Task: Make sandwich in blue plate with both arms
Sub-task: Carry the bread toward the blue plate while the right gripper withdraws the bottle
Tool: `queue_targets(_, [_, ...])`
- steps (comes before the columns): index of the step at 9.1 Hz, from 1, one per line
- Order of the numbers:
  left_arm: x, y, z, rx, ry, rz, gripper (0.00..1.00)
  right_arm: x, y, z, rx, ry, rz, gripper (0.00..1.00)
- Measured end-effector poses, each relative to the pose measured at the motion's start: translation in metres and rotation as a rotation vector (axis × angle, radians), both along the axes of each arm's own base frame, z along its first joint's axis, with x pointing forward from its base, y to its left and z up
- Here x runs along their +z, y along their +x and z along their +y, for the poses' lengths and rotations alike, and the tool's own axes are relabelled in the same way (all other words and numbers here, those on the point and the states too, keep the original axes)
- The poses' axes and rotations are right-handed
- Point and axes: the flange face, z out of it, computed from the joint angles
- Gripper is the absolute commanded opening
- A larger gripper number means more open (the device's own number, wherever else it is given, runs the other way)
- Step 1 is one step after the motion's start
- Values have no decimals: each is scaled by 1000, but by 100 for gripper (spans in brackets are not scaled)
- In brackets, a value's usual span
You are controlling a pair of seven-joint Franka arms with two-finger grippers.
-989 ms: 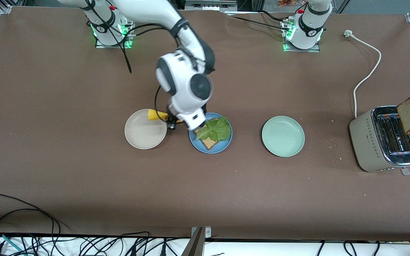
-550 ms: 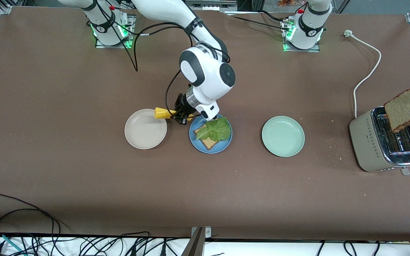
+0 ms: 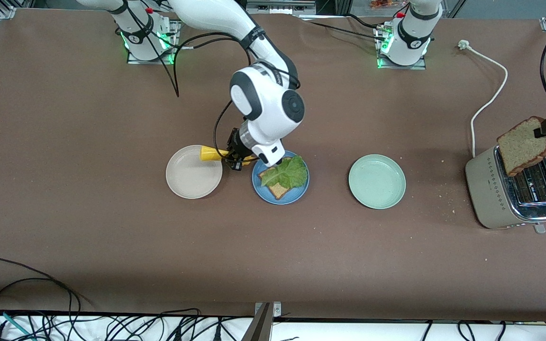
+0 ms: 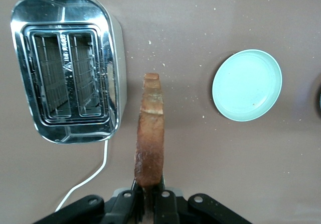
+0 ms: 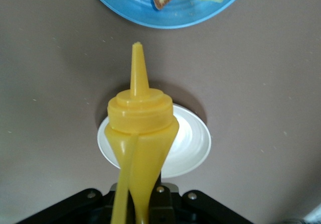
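- The round, shallow mid-blue plate sits on the brown matte desk, between a cream-white round plate and a pale mint-green round plate.
- In the blue plate lies one brown-crusted tan bread slice with a ruffled green lettuce leaf on top; no second slice covers it.
- The right tool hangs over the desk between the cream-white plate and the blue plate, its fingers pressed onto a glossy yellow plastic squeeze bottle with a cone-shaped nozzle.
- The right wrist view shows the nozzle aimed toward the blue plate's rim, with the cream-white plate under the bottle's body.
- The left tool hangs above the beige toaster with its chrome two-slot top, at the left arm's end of the desk; it pinches a second coarse tan bread slice by its crust.
- The left wrist view shows that slice edge-on, both toaster slots empty, crumbs scattered on the desk, and the mint-green plate bare.
- A white power cord runs from the toaster.
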Motion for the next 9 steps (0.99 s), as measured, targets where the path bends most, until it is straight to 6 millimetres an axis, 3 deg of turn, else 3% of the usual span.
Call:
queue_targets(2, [-2, 4, -27, 42, -24, 12, 0, 20, 29, -34, -38, 137, 90, 0])
queue_targets(5, [-8, 9, -85, 145, -103, 53, 0, 44, 69, -90, -76, 387, 215, 0])
queue_targets(7, [-20, 19, -137, 217, -140, 70, 0, 56, 94, -132, -66, 526, 266, 0])
queue_targets(9, [-35, 23, -187, 269, -204, 77, 0, 59, 117, -188, -41, 696, 330, 0])
